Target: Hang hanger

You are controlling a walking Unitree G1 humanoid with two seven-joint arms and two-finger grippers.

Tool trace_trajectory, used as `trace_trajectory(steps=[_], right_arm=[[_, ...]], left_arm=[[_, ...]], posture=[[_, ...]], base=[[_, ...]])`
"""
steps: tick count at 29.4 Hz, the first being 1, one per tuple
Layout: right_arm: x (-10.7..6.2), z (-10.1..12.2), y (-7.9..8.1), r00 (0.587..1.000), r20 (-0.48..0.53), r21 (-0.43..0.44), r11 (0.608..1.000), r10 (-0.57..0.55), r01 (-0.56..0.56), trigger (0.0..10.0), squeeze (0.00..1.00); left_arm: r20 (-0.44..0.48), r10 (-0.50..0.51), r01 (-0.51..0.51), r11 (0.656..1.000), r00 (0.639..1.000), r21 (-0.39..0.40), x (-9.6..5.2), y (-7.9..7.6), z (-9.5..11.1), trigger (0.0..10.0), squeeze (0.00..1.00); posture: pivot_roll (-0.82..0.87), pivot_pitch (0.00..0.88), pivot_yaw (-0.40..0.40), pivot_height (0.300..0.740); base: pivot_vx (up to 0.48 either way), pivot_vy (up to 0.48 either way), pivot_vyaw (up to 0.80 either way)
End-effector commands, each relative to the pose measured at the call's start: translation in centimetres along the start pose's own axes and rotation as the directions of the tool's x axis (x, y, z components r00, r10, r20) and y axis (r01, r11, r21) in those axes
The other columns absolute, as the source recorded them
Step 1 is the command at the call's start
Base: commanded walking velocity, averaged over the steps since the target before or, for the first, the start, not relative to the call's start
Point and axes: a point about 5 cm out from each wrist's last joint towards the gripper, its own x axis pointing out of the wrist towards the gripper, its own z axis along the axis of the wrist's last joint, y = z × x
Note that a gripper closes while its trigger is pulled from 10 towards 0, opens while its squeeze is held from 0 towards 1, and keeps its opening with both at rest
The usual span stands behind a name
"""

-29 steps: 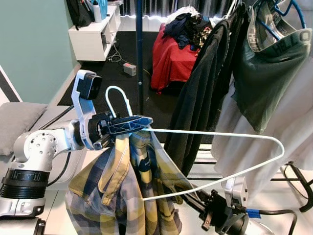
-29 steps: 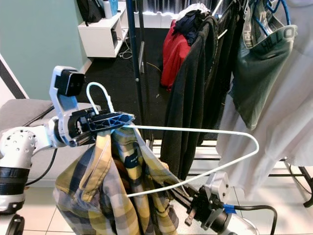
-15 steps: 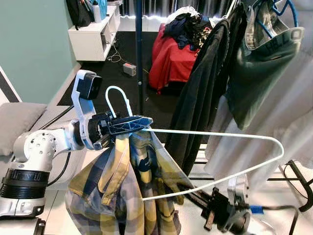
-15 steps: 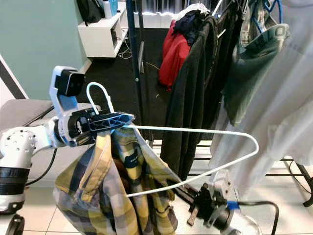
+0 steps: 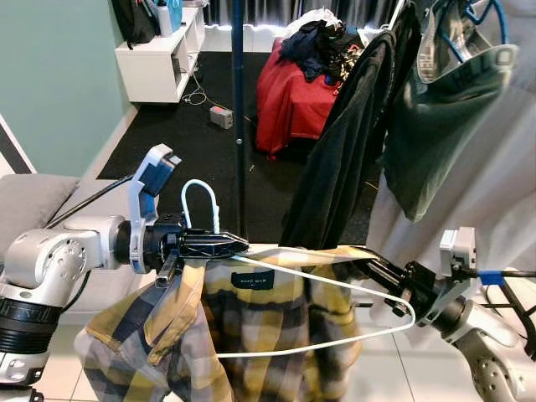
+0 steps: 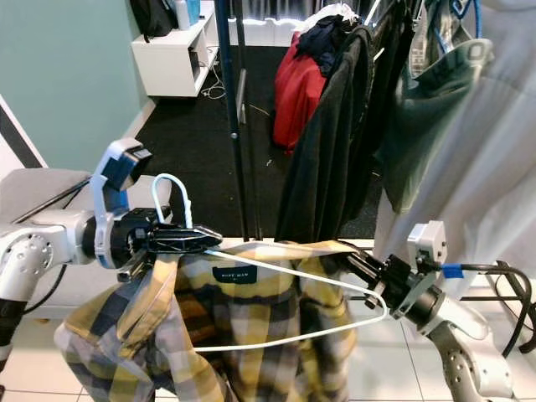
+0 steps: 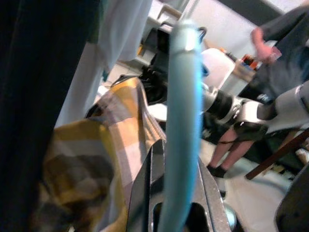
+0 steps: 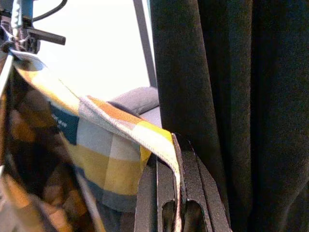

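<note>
**Shirt Spreading Across Hanger**

Rising since a second ago, the right gripper (image 5: 374, 270) is pinching the yellow plaid shirt's (image 5: 276, 327) shoulder; the left gripper (image 5: 219, 245) is clamping the white wire hanger (image 5: 360, 291) below its hook; fabric risks slipping off.

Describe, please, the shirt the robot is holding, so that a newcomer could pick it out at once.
Start at the clothes rack with its dark coat and grey-green top. In front of it the left gripper and right gripper stretch a shirt on a white wire hanger. Unlike the plain garments hanging behind, it is yellow-and-grey plaid.
</note>
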Motion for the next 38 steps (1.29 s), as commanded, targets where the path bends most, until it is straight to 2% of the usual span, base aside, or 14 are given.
trace_trajectory(steps=[1,5,7,8,10,14,19,22,23,25,28,30,36,38], right_arm=[[-1.2,1.0,-1.1,0.999,0.012,-0.015,0.999,-0.05,0.05,0.0,0.0],[-1.0,1.5,-1.2,0.999,0.017,-0.02,0.999,-0.041,0.041,0.0,0.0],[-0.4,2.1,-1.1,1.0,0.029,-0.016,1.0,-0.013,0.013,0.0,0.0],[0.4,2.5,-0.8,0.999,0.034,-0.02,1.0,0.012,-0.012,0.0,0.0],[0.4,2.5,-0.8,0.999,0.034,-0.02,1.0,0.012,-0.012,0.0,0.0],[1.5,3.1,-1.1,1.0,0.016,-0.049,0.999,0.018,-0.017,0.0,0.0],[1.5,3.0,-1.3,1.0,-0.002,-0.06,0.998,0.017,-0.017,0.0,0.0],[0.5,1.4,-2.3,0.996,-0.091,-0.046,0.999,-0.016,0.012,0.0,0.0],[0.5,1.4,-2.3,0.996,-0.091,-0.046,0.999,-0.016,0.012,0.0,0.0],[0.1,0.5,-2.3,0.99,-0.136,-0.043,0.999,-0.024,0.018,0.0,0.0],[0.1,0.1,-2.2,0.988,-0.152,-0.045,0.999,-0.02,0.013,0.0,0.0],[0.4,-0.5,-1.7,0.984,-0.175,-0.052,0.999,-0.018,0.01,0.0,0.0],[0.8,-1.0,-2.1,0.978,-0.187,-0.072,0.994,-0.096,0.084,0.0,0.0],[0.8,-1.0,-2.1,0.978,-0.187,-0.072,0.994,-0.096,0.084,0.0,0.0]], left_arm=[[-0.09,0.085,-0.084,0.996,0.992,0.015,-1.4,0.3,-0.7,10.0,0.0],[-0.145,0.114,-0.109,0.993,0.983,0.039,-1.7,0.5,-1.3,10.0,0.0],[-0.212,0.173,-0.161,0.984,0.962,0.077,-1.7,1.0,-2.0,10.0,0.0],[-0.296,0.23,-0.202,0.972,0.927,0.124,-1.6,1.4,-3.0,10.0,0.0],[-0.296,0.23,-0.202,0.972,0.927,0.124,-1.6,1.4,-3.0,10.0,0.0],[-0.415,0.259,-0.2,0.963,0.872,0.182,-1.4,1.2,-4.7,10.0,0.0],[-0.397,0.252,-0.195,0.964,0.883,0.179,-1.4,1.1,-4.6,10.0,0.0],[-0.107,0.182,-0.17,0.979,0.978,0.11,-2.1,0.5,-1.1,10.0,0.0],[-0.107,0.182,-0.17,0.979,0.978,0.11,-2.1,0.5,-1.1,10.0,0.0],[0.068,0.153,-0.158,0.984,0.986,0.085,-2.6,0.4,0.9,10.0,0.0],[0.148,0.139,-0.151,0.986,0.979,0.072,-2.7,0.5,1.8,10.0,0.0],[0.268,0.064,-0.081,0.995,0.961,0.052,-2.9,0.0,3.1,10.0,0.0],[0.234,-0.107,0.098,0.994,0.966,0.049,-2.1,-1.8,2.5,10.0,0.0],[0.234,-0.107,0.098,0.994,0.966,0.049,-2.1,-1.8,2.5,10.0,0.0]], posture=[[0.05,0.237,0.006,0.74],[0.05,0.238,0.006,0.74],[0.05,0.238,0.003,0.74],[0.05,0.238,0.003,0.74],[0.05,0.238,0.003,0.74],[0.04,0.241,-0.003,0.74],[0.04,0.241,-0.007,0.74],[0.04,0.24,-0.012,0.74],[0.04,0.24,-0.012,0.74],[0.04,0.239,-0.013,0.74],[0.04,0.239,-0.013,0.74],[0.04,0.237,-0.012,0.74],[0.04,0.236,-0.013,0.74],[0.04,0.236,-0.013,0.74]], base=[[0.0,0.0,0.0],[0.0,0.0,0.0],[0.0,0.0,0.0],[0.0,0.0,0.0],[0.0,0.0,0.0],[0.0,0.0,0.0],[0.0,0.0,0.0],[0.0,0.0,0.0],[0.0,0.0,0.0],[0.0,0.0,0.0],[0.0,0.0,0.0],[0.0,0.0,0.0],[0.0,0.0,0.0],[0.0,0.0,0.0]])
